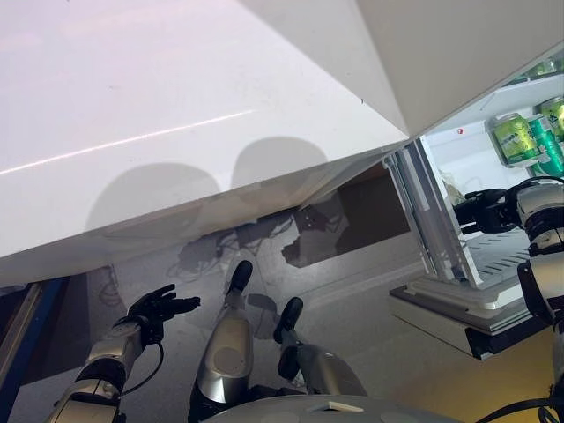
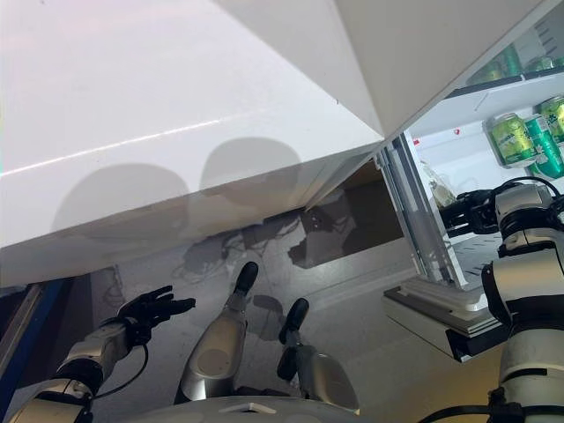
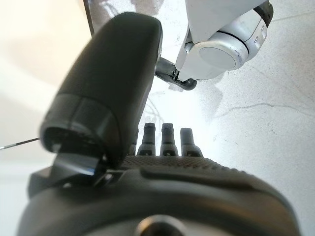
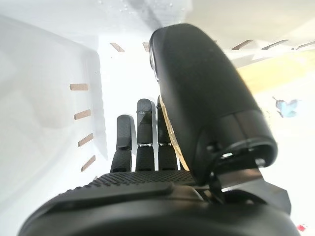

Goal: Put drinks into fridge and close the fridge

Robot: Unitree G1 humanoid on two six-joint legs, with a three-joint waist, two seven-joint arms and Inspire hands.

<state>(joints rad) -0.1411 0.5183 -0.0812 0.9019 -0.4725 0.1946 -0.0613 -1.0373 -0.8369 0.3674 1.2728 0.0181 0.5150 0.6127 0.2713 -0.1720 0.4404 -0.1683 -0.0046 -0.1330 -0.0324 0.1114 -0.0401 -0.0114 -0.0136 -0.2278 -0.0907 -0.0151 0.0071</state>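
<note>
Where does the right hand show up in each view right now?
Left eye view: right hand at the right edge, inside the open fridge, below the green drinks.
Right eye view: same spot.
Left wrist view: not in it.
Right wrist view: fills the foreground.
Shared landmark: the green drinks.

Silver-grey arms, dark hands [image 1: 159, 308].

Nothing legible anywhere. Green drink cans [image 1: 515, 137] on the fridge shelf [image 2: 511, 99] at far right carry printed labels, too small and blurred to make out. No numbers, signs or lettering on the white fridge door [image 1: 176, 106].
</note>
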